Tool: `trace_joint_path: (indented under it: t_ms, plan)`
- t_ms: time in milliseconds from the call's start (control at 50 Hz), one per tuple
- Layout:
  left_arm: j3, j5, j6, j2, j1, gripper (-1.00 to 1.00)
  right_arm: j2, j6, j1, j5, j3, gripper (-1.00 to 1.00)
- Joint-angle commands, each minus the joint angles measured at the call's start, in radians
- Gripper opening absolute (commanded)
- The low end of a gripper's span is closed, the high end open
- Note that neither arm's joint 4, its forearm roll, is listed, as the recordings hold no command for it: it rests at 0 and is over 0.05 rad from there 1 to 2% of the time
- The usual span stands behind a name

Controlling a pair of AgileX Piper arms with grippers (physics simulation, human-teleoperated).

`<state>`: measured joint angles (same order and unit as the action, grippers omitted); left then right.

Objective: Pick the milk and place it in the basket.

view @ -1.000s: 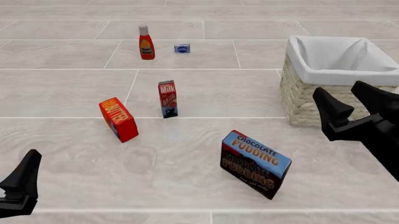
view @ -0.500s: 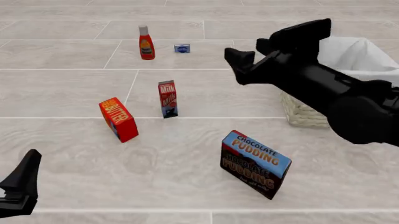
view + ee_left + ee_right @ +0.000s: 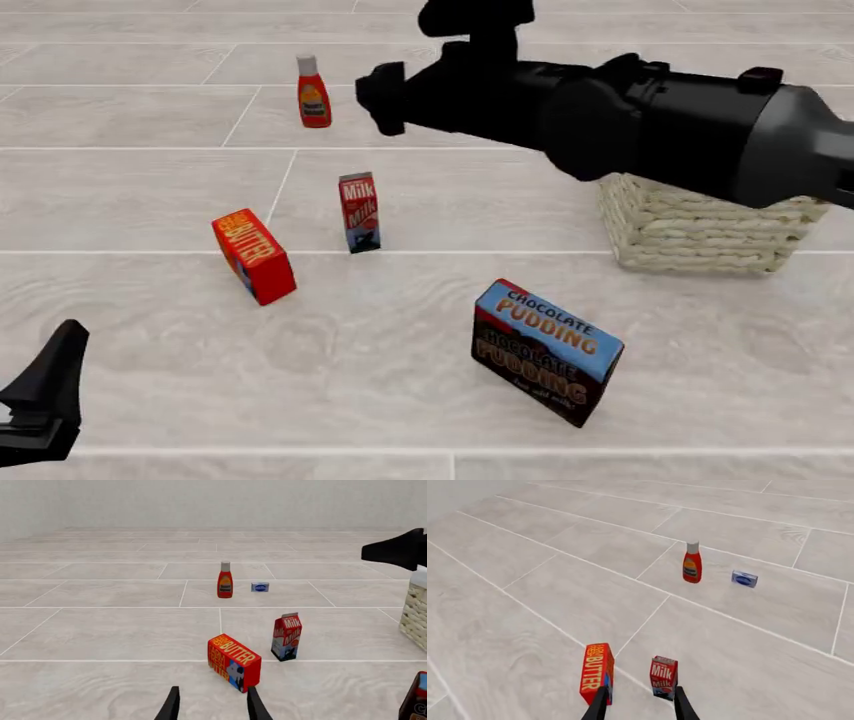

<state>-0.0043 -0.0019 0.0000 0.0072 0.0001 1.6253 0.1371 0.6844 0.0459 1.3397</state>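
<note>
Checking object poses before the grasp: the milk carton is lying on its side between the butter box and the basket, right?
Not quite: the milk stands upright, as the front view shows. It is indeed between the butter box and the basket.

The milk carton (image 3: 358, 212) is red above with white lettering, blue-and-white below. The butter box (image 3: 254, 255) is red-orange with yellow lettering. The basket (image 3: 701, 232) is cream woven wicker.

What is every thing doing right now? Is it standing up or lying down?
Milk: standing, untouched.
Butter box: lying on its long side.
Red bottle: upright, cap on.
Pudding box: standing on its edge.
Basket: upright.
Left hand: open, empty.
Right hand: open, empty.
</note>
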Motion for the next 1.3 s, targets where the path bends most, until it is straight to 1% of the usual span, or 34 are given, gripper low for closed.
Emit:
trace_joint_path:
  t_ms: [20, 100, 180, 300, 380, 400, 500, 680, 840, 1100, 1120, 1300]
  plan:
    - [0.0, 0.0, 0.0, 0.0, 0.0, 1.0, 0.148, 0.021, -0.009, 0.122, 0.18, 1.0]
    - [0.0, 0.0, 0.0, 0.0, 0.0, 1.0, 0.213, 0.031, -0.026, 0.148, 0.235, 1.0]
    - [0.0, 0.0, 0.0, 0.0, 0.0, 1.0, 0.247, 0.045, -0.027, 0.158, 0.264, 1.0]
    - [0.0, 0.0, 0.0, 0.0, 0.0, 1.0, 0.31, 0.036, -0.044, 0.174, 0.313, 1.0]
    - [0.0, 0.0, 0.0, 0.0, 0.0, 1.0, 0.345, 0.042, -0.051, 0.178, 0.337, 1.0]
    - [0.0, 0.0, 0.0, 0.0, 0.0, 1.0, 0.413, 0.048, -0.068, 0.178, 0.38, 1.0]
    - [0.0, 0.0, 0.0, 0.0, 0.0, 1.0, 0.454, 0.053, -0.067, 0.181, 0.406, 1.0]
    - [0.0, 0.0, 0.0, 0.0, 0.0, 1.0, 0.547, 0.062, -0.077, 0.203, 0.496, 1.0]
    - [0.0, 0.0, 0.0, 0.0, 0.0, 1.0, 0.619, 0.097, -0.07, 0.2, 0.538, 1.0]
    - [0.0, 0.0, 0.0, 0.0, 0.0, 1.0, 0.701, 0.123, -0.059, 0.216, 0.612, 1.0]
    - [0.0, 0.0, 0.0, 0.0, 0.0, 1.0, 0.752, 0.137, -0.062, 0.23, 0.664, 1.0]
    - [0.0, 0.0, 0.0, 0.0, 0.0, 1.0, 0.798, 0.149, -0.043, 0.248, 0.714, 1.0]
